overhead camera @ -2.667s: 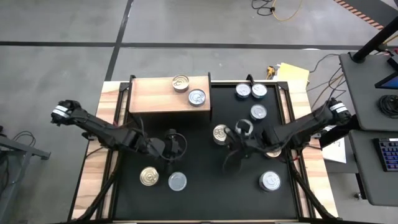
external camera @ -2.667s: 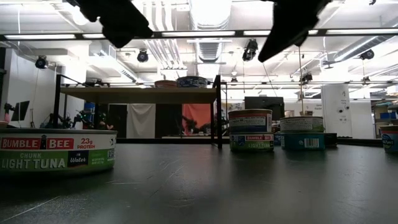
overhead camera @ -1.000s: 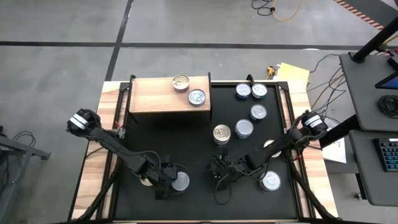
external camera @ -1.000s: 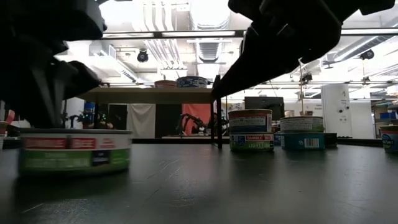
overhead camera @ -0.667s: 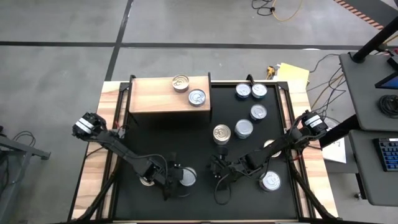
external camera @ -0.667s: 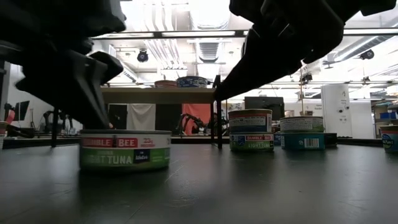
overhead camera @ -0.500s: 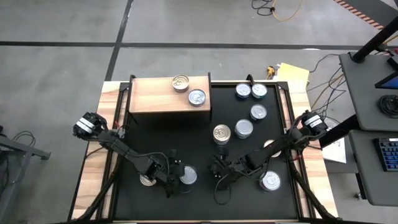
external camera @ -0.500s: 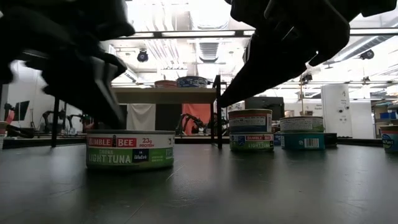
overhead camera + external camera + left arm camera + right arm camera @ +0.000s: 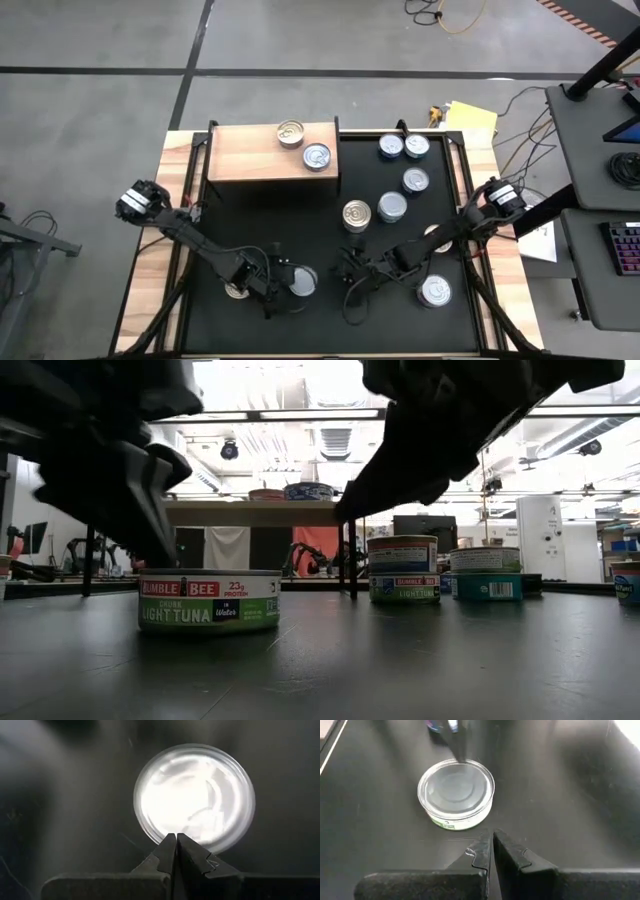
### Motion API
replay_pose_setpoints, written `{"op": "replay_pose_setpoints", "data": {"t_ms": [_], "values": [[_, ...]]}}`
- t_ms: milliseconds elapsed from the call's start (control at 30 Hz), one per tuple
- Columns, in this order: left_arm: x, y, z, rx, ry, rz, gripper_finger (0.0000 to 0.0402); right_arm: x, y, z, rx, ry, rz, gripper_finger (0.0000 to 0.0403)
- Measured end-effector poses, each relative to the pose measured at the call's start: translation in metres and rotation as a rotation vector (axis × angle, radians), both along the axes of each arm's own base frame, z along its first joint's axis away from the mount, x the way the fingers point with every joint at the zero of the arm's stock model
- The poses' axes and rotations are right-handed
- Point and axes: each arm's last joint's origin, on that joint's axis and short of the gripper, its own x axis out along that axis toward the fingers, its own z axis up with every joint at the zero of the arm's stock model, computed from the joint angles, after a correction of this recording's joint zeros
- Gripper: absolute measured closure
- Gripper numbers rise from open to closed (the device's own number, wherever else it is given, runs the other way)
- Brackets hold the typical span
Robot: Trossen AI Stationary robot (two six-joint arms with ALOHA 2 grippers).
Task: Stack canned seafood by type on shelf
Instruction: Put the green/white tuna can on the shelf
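Observation:
A silver-topped tuna can (image 9: 304, 282) (image 9: 209, 600) stands upright on the black table near its front edge. My left gripper (image 9: 284, 285) (image 9: 176, 836) is shut, with its tips at that can's left side. My right gripper (image 9: 347, 278) (image 9: 489, 837) is shut and hovers just right of the same can (image 9: 456, 795), apart from it. The wooden shelf (image 9: 255, 165) at the far left carries a gold-topped can (image 9: 290, 133) and a silver-topped can (image 9: 316, 156). A gold can (image 9: 236, 291) lies partly under my left arm. My left gripper sets its shut fingertips (image 9: 170, 842) against the silver-topped can's top rim (image 9: 151, 835), on the side toward the table's left. The fingers slant down from the table's left. The can stands flat on the table.
Further cans stand on the table: two at the far right (image 9: 390, 147) (image 9: 416, 146), one below them (image 9: 415, 180), a gold (image 9: 357, 215) and silver (image 9: 392, 207) pair mid-table, one at the near right (image 9: 435, 290). Bare black table lies between the shelf and the grippers.
My left gripper has moved toward the table's right edge, staying shut, and the silver-topped can has slid along the table to the right ahead of it, still upright. My right gripper has moved toward the table's front left.

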Motion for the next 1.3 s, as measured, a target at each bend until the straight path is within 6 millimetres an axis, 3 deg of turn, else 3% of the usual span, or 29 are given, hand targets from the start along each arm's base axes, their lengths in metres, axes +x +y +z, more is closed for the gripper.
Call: {"op": "replay_pose_setpoints", "data": {"t_ms": [367, 767, 1300], "values": [[-0.007, -0.004, 0.000, -0.044, 0.007, 0.065, 0.0401, 0.019, -0.008, -0.022, 0.265, -0.048, -0.090, 0.0390], [-0.015, -0.014, -0.004, -0.015, -0.030, 0.098, 0.0401, 0.024, -0.010, -0.018, 0.423, -0.060, -0.078, 0.0383], [-0.029, -0.029, -0.006, 0.030, -0.120, 0.118, 0.0401, 0.027, -0.012, -0.018, 0.508, -0.066, -0.157, 0.0198]]}}
